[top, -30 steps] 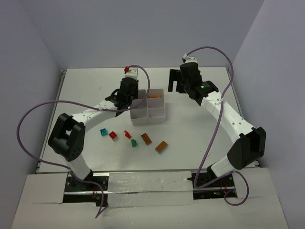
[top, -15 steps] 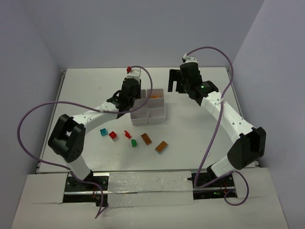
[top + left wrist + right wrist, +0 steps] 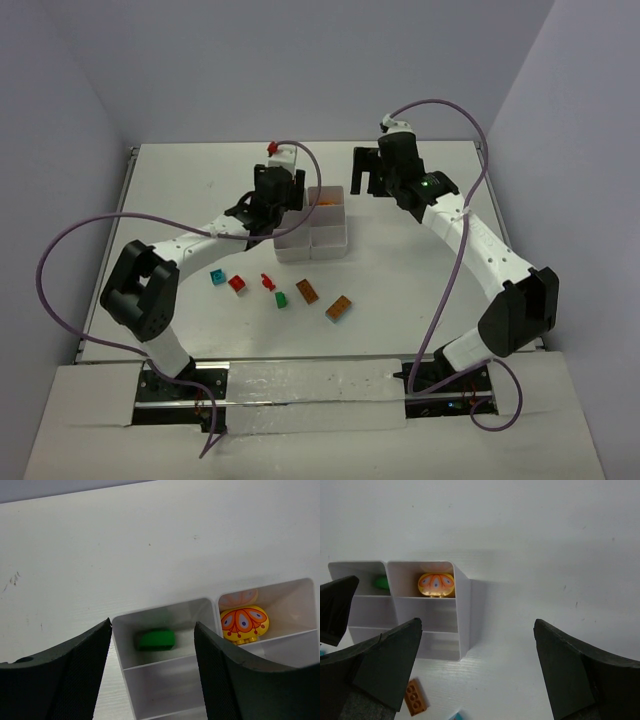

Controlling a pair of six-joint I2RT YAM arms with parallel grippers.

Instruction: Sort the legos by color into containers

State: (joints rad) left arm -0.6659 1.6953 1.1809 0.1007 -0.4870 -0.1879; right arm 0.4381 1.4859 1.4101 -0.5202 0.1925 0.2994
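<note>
Left gripper (image 3: 152, 630): spread, empty, over tray (image 3: 340, 243) far-left cell holding green lego (image 3: 156, 640). Right gripper (image 3: 477, 625): spread, empty, beyond tray's far-right corner. Loose legos (image 3: 307, 291): tray's near side, closer to left gripper.

High overview; left wrist view close above tray (image 3: 296, 246), right one from higher up, to tray's right

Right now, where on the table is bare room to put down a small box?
Bare table lies between the white tray and the right arm, and at the far-left corner behind the left arm. Crowded: the loose legos before the tray, and its far end under the left claw.
</note>
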